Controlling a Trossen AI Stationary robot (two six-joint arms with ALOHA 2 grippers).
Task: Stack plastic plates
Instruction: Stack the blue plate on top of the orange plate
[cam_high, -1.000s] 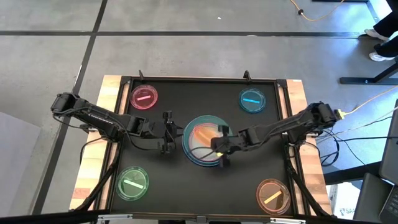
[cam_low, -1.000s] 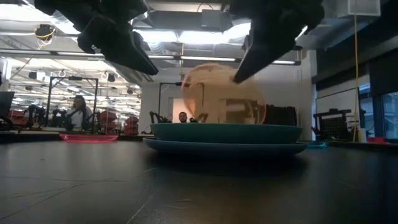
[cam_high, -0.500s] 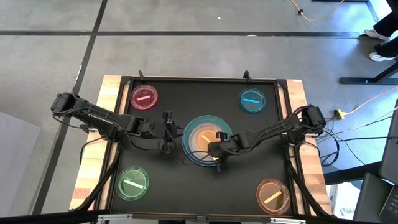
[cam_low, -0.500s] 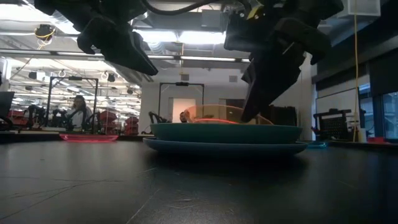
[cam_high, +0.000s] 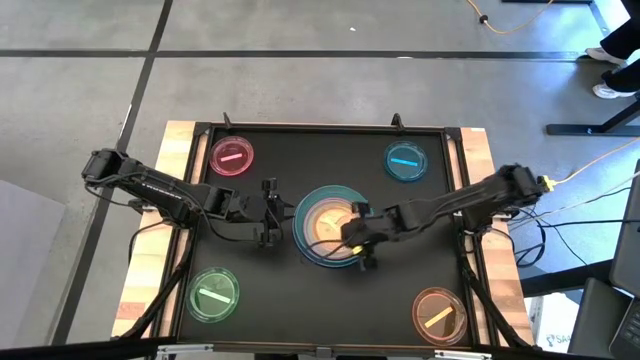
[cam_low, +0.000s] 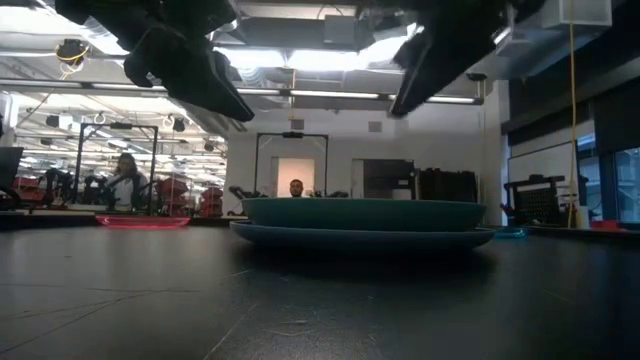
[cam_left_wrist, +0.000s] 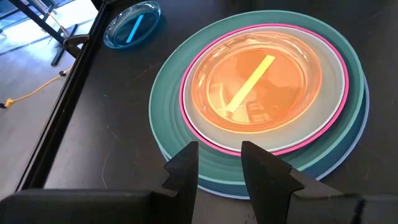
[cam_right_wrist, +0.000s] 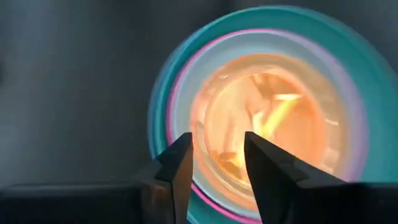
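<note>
— Since the orange dish (cam_left_wrist: 255, 87) lies flat in the middle of the stack (cam_high: 330, 225), would you say the right gripper (cam_high: 358, 240) has nothing in it?

— Yes. Its fingers (cam_right_wrist: 177, 165) stand apart with only air between them, hanging just above the stack's near-right rim. The dish sits inside the pale mint plate (cam_left_wrist: 326, 109), ringed by the pink plate (cam_left_wrist: 186, 99), then the dark green plate (cam_left_wrist: 165, 106), with the blue-grey plate (cam_left_wrist: 362, 106) at the bottom. Largest lowest, so each nests and nothing slides.

— And the left gripper (cam_high: 268, 212)?

— Waiting just beside the stack's left edge, fingers (cam_left_wrist: 186, 165) a little apart, holding nothing.

— Where is the stack on the desk (cam_high: 300, 290)?

— At its centre. Four small dishes are well apart from it, one toward each corner: the pink dish (cam_high: 232, 157) far-left, the blue dish (cam_high: 405, 160) far-right, the green dish (cam_high: 213, 294) near-left, and a second orange dish (cam_high: 438, 313) near-right.

— Anything in the way?

— I'd judge not; bare desk lies between stack and corners. The only crowding is the two grippers flanking the stack, so each should take dishes from its own side.
</note>
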